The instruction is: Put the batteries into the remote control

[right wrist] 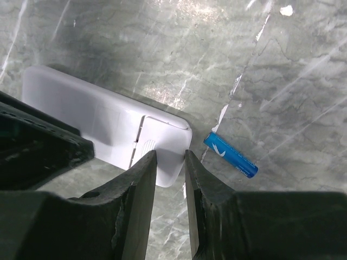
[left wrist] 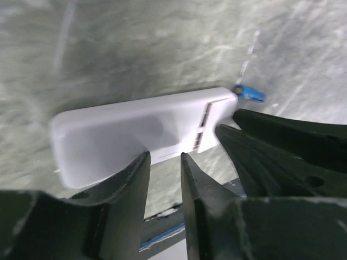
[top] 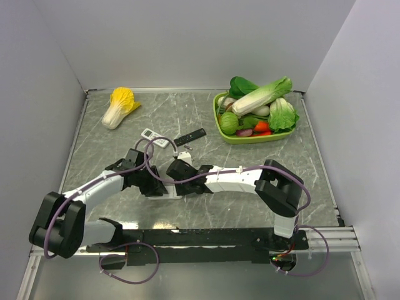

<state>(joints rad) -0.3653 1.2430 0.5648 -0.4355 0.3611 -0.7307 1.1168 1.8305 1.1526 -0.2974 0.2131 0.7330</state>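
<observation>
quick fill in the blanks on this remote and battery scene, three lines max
1. The remote lies with its ___ facing up.
2. The battery beside it is coloured ___.
3. The tray in the far right corner is coloured ___.
Missing words: back; blue; green.

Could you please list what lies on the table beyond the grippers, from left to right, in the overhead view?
Yellow cabbage → small white remote → slim black remote → green tray of vegetables.
</observation>
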